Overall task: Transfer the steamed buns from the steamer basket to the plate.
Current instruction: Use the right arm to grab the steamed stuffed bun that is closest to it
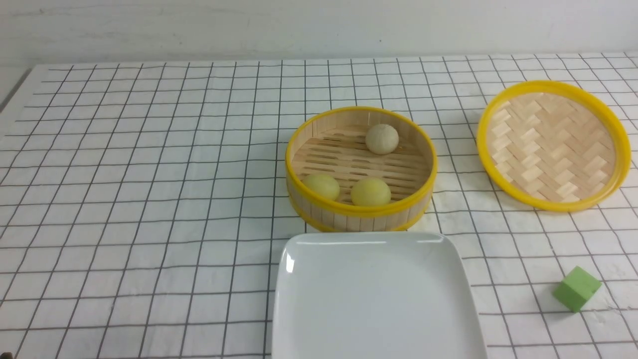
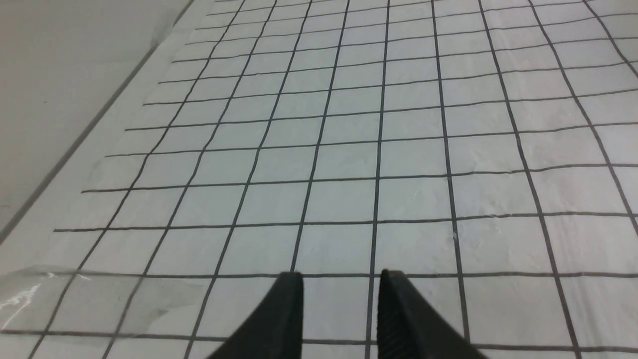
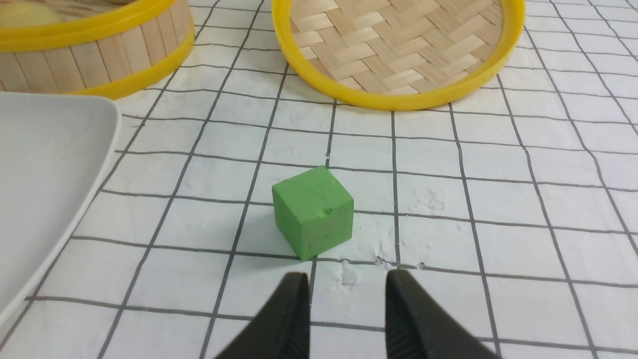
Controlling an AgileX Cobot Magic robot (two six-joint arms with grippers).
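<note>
Here, steamer basket (image 1: 361, 219), three steamed buns (image 1: 371, 192) inside

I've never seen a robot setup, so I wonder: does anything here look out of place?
A green cube sits alone on the cloth, right of the plate: a plain block among kitchenware. Nothing looks spilled or damaged.

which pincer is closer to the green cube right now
Right. The right pincer sits just short of the green cube, open and aimed at it. The left pincer is over bare checked cloth, with the cube nowhere in its wrist view.
</note>
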